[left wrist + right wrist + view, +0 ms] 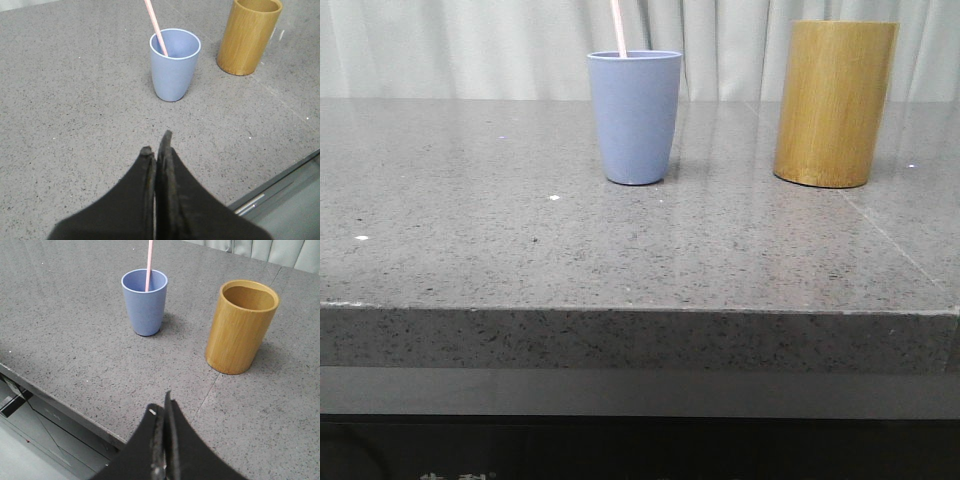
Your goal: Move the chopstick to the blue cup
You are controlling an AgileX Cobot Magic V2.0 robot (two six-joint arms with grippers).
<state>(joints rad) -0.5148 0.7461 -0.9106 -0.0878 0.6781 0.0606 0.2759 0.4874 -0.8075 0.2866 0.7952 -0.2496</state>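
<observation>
The blue cup [634, 116] stands upright on the grey stone table. A thin pale pink chopstick [618, 28] stands in it, leaning, with its top out of the front view. The cup [174, 62] and chopstick [155, 26] also show in the left wrist view, and the cup [144, 301] and chopstick [148, 264] in the right wrist view. My left gripper [157, 145] is shut and empty, held above the table short of the cup. My right gripper [163, 402] is shut and empty, above the table's front edge. Neither gripper shows in the front view.
A taller yellow-brown bamboo cylinder [834, 102] stands upright to the right of the blue cup; it looks empty in the right wrist view [241, 326]. The table's front edge [640, 310] runs across the front view. A pale curtain hangs behind.
</observation>
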